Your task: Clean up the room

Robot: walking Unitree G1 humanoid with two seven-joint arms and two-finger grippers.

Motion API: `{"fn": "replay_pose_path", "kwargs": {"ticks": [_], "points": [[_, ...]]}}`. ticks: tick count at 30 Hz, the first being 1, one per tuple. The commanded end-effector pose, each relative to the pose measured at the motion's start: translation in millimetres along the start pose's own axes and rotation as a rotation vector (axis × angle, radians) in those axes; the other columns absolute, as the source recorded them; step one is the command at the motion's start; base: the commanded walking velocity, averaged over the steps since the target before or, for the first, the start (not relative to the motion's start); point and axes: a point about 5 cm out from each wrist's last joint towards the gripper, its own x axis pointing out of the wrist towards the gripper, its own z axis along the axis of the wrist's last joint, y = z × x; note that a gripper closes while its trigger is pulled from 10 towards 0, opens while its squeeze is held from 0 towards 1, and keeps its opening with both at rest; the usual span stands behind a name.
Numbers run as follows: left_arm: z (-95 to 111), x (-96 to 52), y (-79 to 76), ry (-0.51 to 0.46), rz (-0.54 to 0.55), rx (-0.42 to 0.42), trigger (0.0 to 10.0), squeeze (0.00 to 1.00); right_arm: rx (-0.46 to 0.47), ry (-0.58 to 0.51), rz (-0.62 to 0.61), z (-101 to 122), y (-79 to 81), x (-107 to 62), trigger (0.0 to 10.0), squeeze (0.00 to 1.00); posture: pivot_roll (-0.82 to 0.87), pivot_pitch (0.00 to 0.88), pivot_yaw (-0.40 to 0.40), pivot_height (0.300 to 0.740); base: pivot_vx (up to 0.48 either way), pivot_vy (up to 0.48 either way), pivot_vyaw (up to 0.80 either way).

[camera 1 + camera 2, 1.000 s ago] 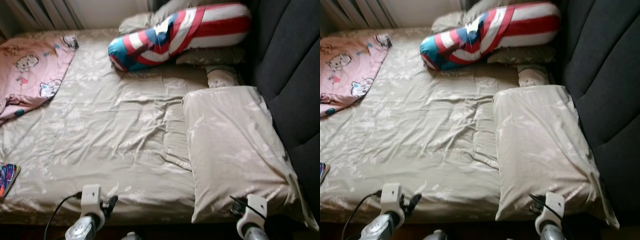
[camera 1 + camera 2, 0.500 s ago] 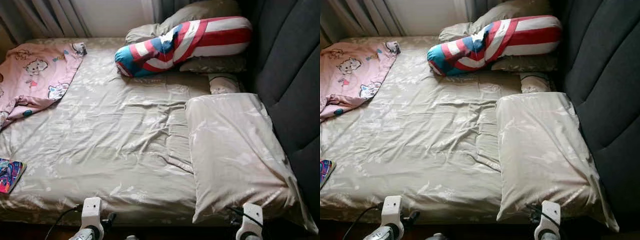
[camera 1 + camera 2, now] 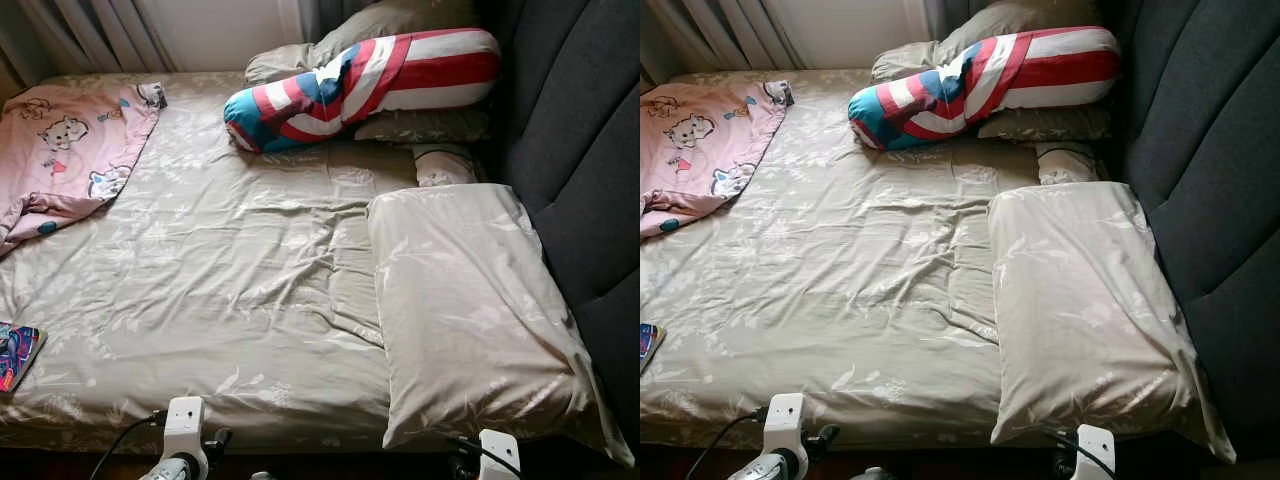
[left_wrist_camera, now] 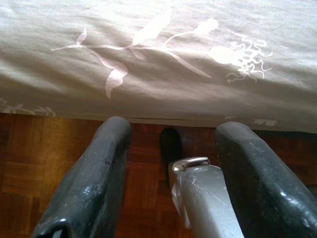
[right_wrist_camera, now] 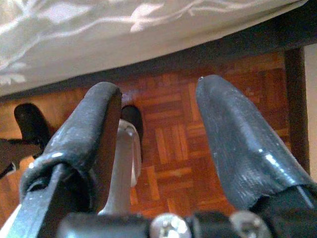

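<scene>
Currently both arms hang low at the near edge of the bed [image 3: 200,300]. The left gripper [image 4: 171,163] and right gripper [image 5: 158,129] each point down at the parquet floor [image 5: 168,148], fingers spread wide, holding nothing.

Items likely to need tidying: pink blanket [image 3: 70,140] bunched at 10 o'clock, striped bolster [image 3: 360,75] lying askew at 1 o'clock, large pillow [image 3: 470,310] at 4 o'clock with its near corner overhanging the mattress edge, and a colourful book [image 3: 15,355] at 8 o'clock, partly out of view.

Risks: a careless brush at the book probably shifts it on the mattress. Raising the right arm straight up may snag the overhanging pillow corner and drag it off.

Clearance: the headboard [image 3: 580,150] walls off 3 o'clock. The sheet centre, 11 to 12 o'clock, offers open room.
</scene>
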Motion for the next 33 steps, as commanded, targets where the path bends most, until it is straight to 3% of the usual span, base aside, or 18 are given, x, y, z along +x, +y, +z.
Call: {"fn": "replay_pose_path", "kwargs": {"ticks": [1, 8, 11, 15, 33], "points": [[-5, -2.3, 7.9, 0.026, 0.033, -0.013, 10.0, 0.00, -0.022, 0.022, 0.004, -8, -0.8, -2.1, 10.0, 0.00, 0.02, 0.179, 0.019, 0.740, 0.000, 0.000, 0.70], [-5, -2.9, 11.9, 0.026, 0.055, -0.017, 10.0, 0.00, -0.024, 0.032, 0.000, -9, -0.5, -2.0, 10.0, 0.00, 0.03, 0.180, 0.017, 0.740, 0.000, 0.000, 0.76], [-6, -3.1, 12.1, 0.033, 0.068, -0.011, 10.0, 0.00, 0.018, 0.032, -0.005, -8, 2.7, -1.1, 10.0, 0.00, 0.03, 0.183, 0.016, 0.740, 0.000, 0.000, 0.00], [-10, -3.8, 10.7, 0.047, 0.063, -0.011, 10.0, 0.00, 0.009, 0.034, 0.004, -7, 8.4, -0.3, 10.0, 0.00, 0.03, 0.180, 0.018, 0.740, 0.000, 0.000, 0.00], [-14, -4.7, 9.9, 0.065, 0.055, 0.025, 10.0, 0.00, -0.001, 0.062, 0.009, -12, 1.5, -1.9, 10.0, 0.00, 0.03, 0.161, 0.024, 0.740, 0.000, 0.327, 0.00]]}}
